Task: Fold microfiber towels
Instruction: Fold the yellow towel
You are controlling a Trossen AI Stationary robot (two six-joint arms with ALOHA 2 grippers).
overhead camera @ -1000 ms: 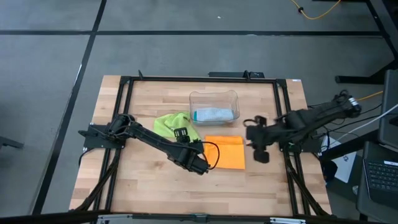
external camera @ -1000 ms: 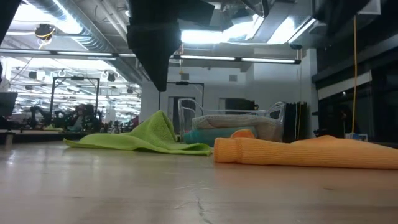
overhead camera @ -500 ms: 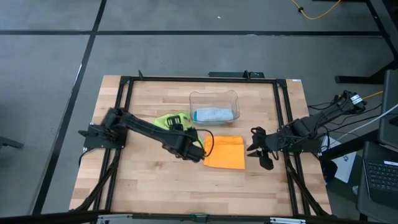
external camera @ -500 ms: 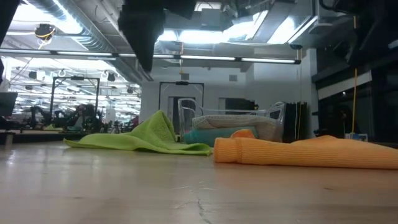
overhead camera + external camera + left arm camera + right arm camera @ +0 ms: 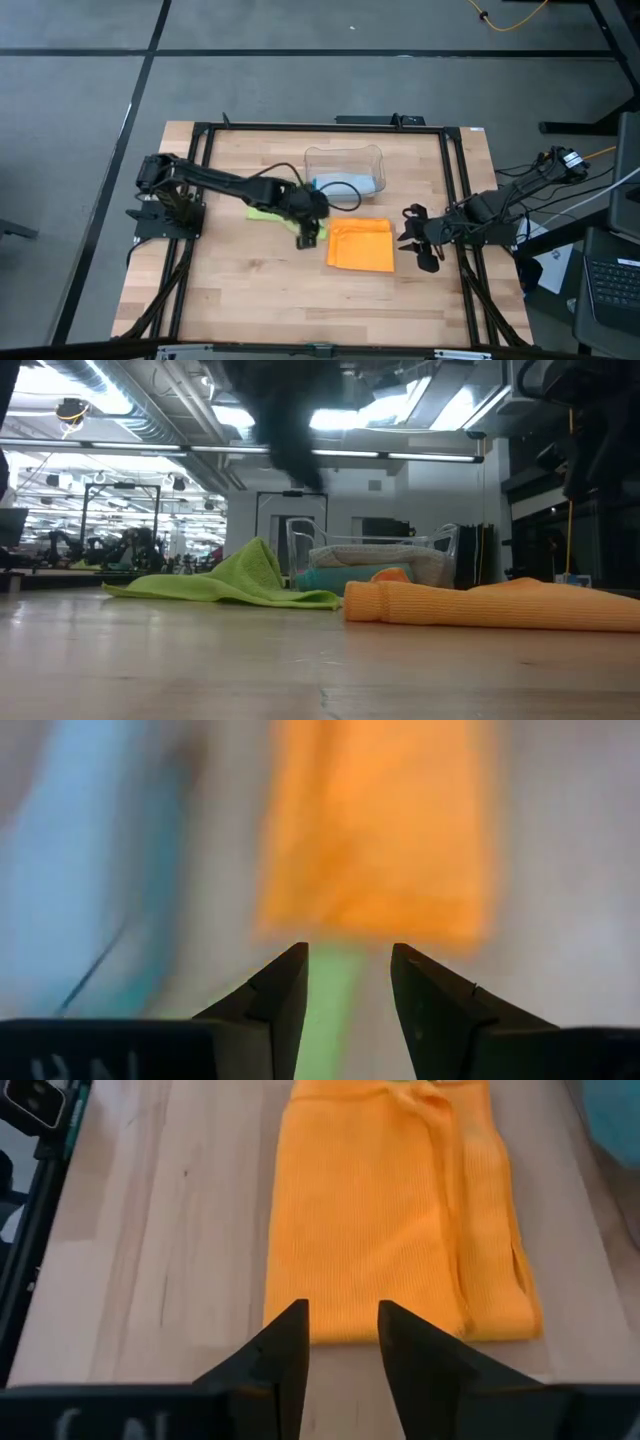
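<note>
- High view: the left gripper hangs over the table, just beside the orange towel and over the edge of the green towel, most of which the arm hides. The orange towel lies folded at the table's middle. A clear bin stands behind it, holding a pale blue towel. The right gripper waits near the orange towel's right edge, well apart from the left one.
- Low view: the green towel lies crumpled on the table, raised to a peak. The orange towel lies flat with a rolled fold at its near end. The bin sits between and behind them. A blurred dark arm crosses the upper part.
- Left wrist view: the left gripper has its jaws spread, with nothing between them; beyond lie the orange towel and a strip of green.
- Right wrist view: the right gripper has its jaws spread and empty, facing the orange towel, which lies folded on the wood.
</note>
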